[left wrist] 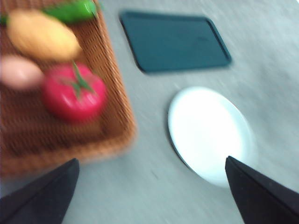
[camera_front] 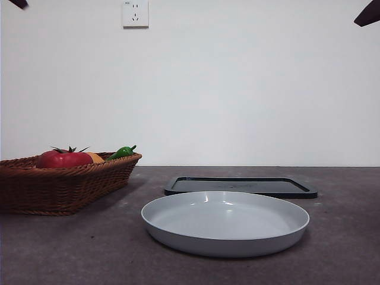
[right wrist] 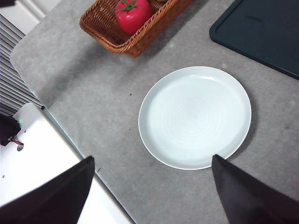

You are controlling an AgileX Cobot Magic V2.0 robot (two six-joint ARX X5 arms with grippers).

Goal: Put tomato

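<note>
One tomato (camera_front: 63, 158) is seen in the basket (camera_front: 59, 184) at frame left, beside one orange fruit (camera_front: 95, 157) and one green pepper (camera_front: 122, 152). One plate (camera_front: 225, 222) and one dark tray (camera_front: 240, 186) lie on the worktop (camera_front: 344, 249). Left gripper (left wrist: 152, 179) and right gripper (right wrist: 152, 184) are spread wide, nothing held. No legible writing.

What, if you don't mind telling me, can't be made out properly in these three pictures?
- Tomato: front view, its lower part is hidden behind the basket wall.
- Orange fruit: front view, only a sliver shows behind the tomato.
- Pale pinkish item: left wrist view, too blurred to identify.
- Dark tray: right wrist view, cut off by the picture's edge.
- Basket: right wrist view, only one end shows.
</note>
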